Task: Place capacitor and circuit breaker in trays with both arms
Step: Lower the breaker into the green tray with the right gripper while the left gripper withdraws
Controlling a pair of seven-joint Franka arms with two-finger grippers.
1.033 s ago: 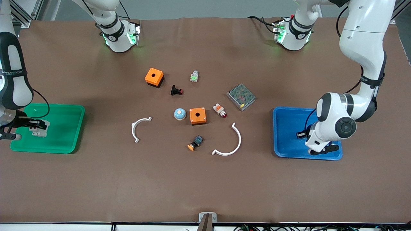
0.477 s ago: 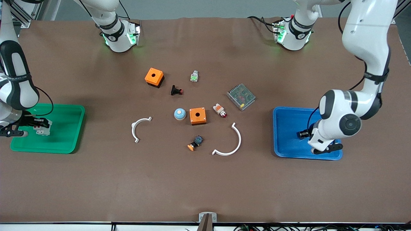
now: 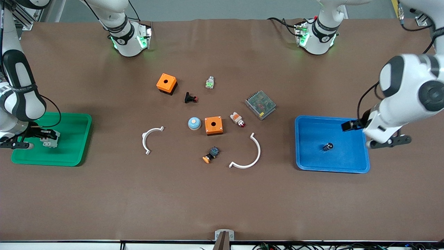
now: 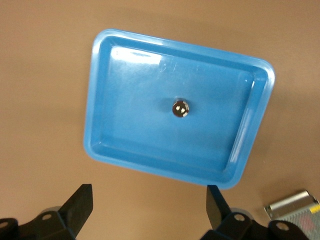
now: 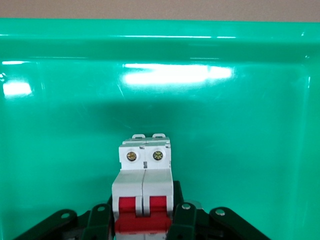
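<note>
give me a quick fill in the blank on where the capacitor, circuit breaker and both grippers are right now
1. The capacitor stands free in the ____ tray.
2. The left gripper is ____ and hangs above that tray.
3. The right gripper is shut on the ____, low in the green tray.
4. The part held over the green tray has ____ toggle levers.

Missing words: blue; open; circuit breaker; red

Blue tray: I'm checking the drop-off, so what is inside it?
Only the capacitor, standing apart from the blue tray's walls. The open left hand is above; nothing is covered.
</note>
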